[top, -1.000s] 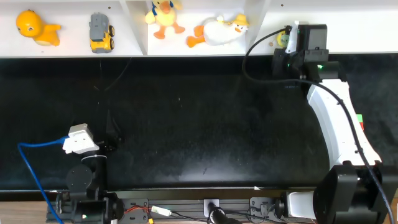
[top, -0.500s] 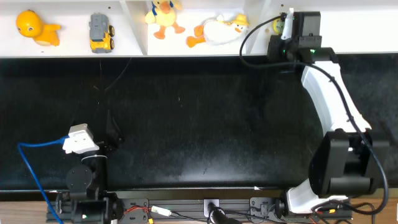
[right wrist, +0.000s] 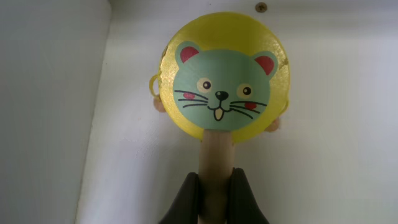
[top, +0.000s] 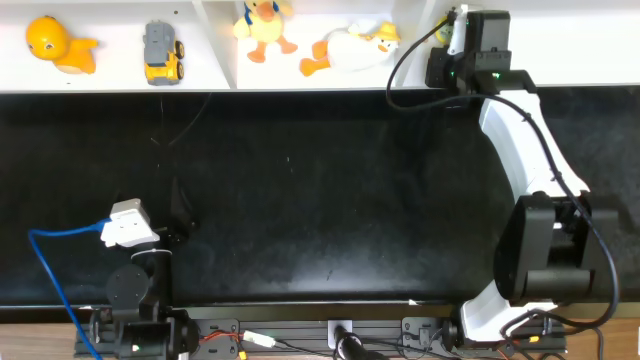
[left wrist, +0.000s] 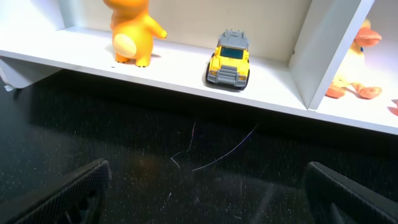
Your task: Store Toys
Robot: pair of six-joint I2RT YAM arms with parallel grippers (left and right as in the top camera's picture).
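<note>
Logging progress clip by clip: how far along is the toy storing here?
Done: the orange duck and toy truck sit in the left compartment of the shelf, the yellow plush duck and white plush duck in the middle one. In hand: the right gripper is shut on the handle of the cat-face rattle, inside the right compartment. Left: letting go and backing out.

Orange duck (left wrist: 132, 31): head is cut off at the left wrist view's upper edge. Plush duck (left wrist: 360, 68): partly hidden behind the shelf divider (left wrist: 323, 50), remainder in plain view. Rattle (right wrist: 222, 84): handle's lower end is covered by the fingers (right wrist: 186, 202) of the right gripper (right wrist: 214, 176). Left gripper (left wrist: 206, 165): both fingers are blurred and cut off.
</note>
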